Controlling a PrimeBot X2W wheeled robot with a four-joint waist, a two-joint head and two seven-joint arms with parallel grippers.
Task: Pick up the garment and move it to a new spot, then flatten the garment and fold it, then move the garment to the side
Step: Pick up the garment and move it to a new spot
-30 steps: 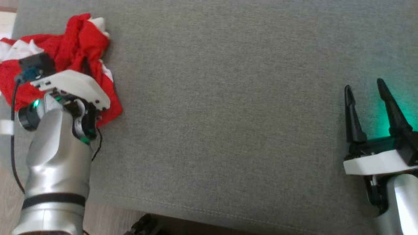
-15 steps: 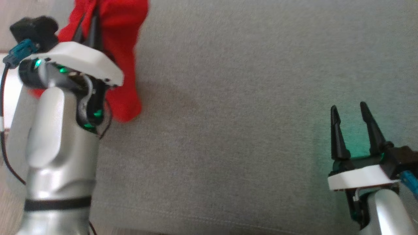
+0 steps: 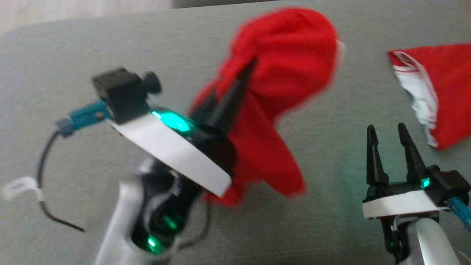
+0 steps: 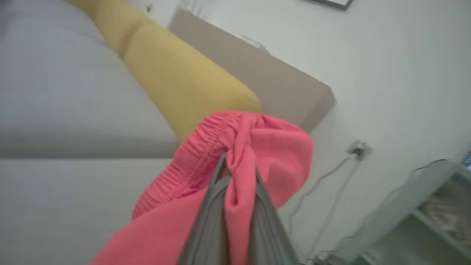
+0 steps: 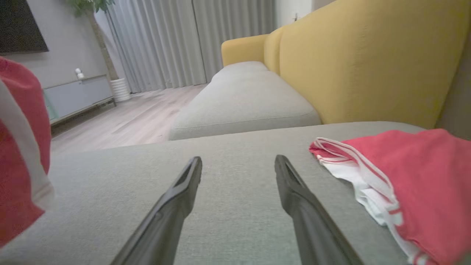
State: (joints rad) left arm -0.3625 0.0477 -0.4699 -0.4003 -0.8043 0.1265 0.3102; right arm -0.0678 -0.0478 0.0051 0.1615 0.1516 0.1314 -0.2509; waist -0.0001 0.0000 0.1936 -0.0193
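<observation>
Above the grey cushion (image 3: pixel 331 221), the red garment (image 3: pixel 290 55) is now held lifted in a bunch, where a second ago it lay crumpled on the cushion. It is pinched between the closed jaws of the left gripper (image 4: pixel 237 176). The right gripper (image 3: pixel 386 134) is seen low, jaws spread and empty. Just beyond it a second red-and-white garment (image 3: pixel 441 88) is laid, near the yellow backrest (image 5: pixel 368 55).

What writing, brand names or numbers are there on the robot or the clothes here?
No readable text anywhere.
The white tag on the black cable: too blurred to read.
The held red garment and the second red garment show no print or label.
</observation>
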